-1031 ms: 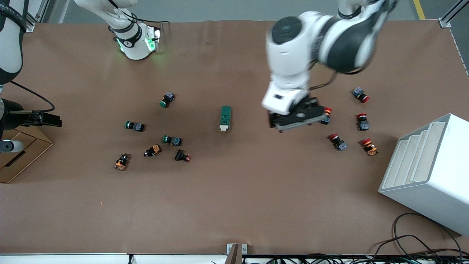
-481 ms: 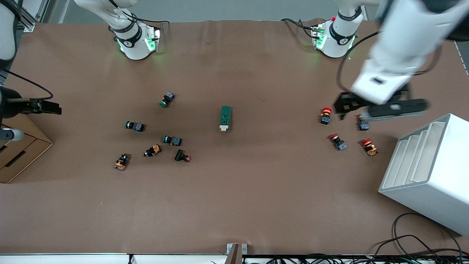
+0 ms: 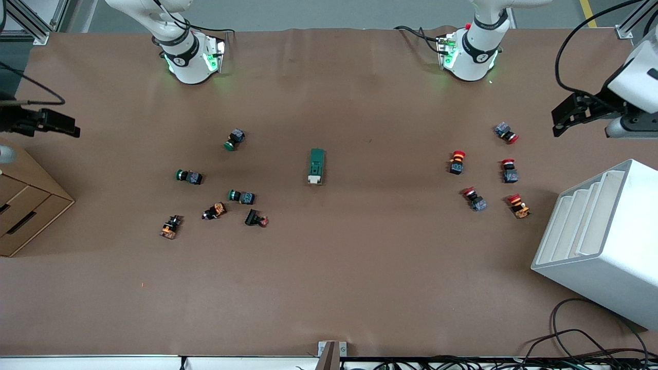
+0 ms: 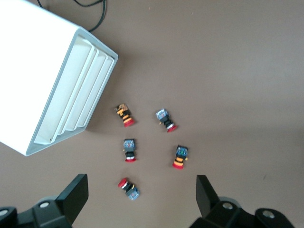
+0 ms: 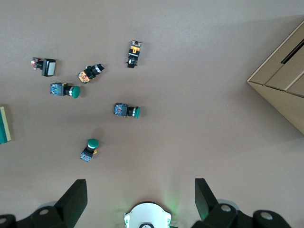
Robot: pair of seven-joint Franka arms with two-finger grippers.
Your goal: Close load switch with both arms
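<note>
Load switch (image 3: 316,166), a small elongated dark-green rectangular block with a whitish-cream handle piece, lies alone at the middle of the brown paper-covered counter (image 3: 329,288). In the front view its long axis runs twelve to six o'clock, and the cream end is at six, nearer that camera.

The left arm's black two-finger claw (image 3: 560,117) hangs over the counter's edge at the left arm's end. Its fingers are spread wide and hold nothing, as the left wrist view (image 4: 141,190) shows. The cluster of red-capped push-buttons (image 3: 456,162) and the white slotted rack (image 3: 601,246) lie below it. From this claw the switch lies at about eight o'clock in the front view, well apart.

The right arm's black claw (image 3: 64,126) hangs at the right arm's end, above the cardboard box (image 3: 25,205). It too is spread wide and empty (image 5: 141,192). From it the switch lies at about four o'clock, past the round green-capped push-buttons (image 3: 234,140).

Neither arm looks clearly nearer, as both stand about equally far off. To close the switch, each claw would likely have to travel inward to the block, one steadying the green body and the other working the cream handle.
</note>
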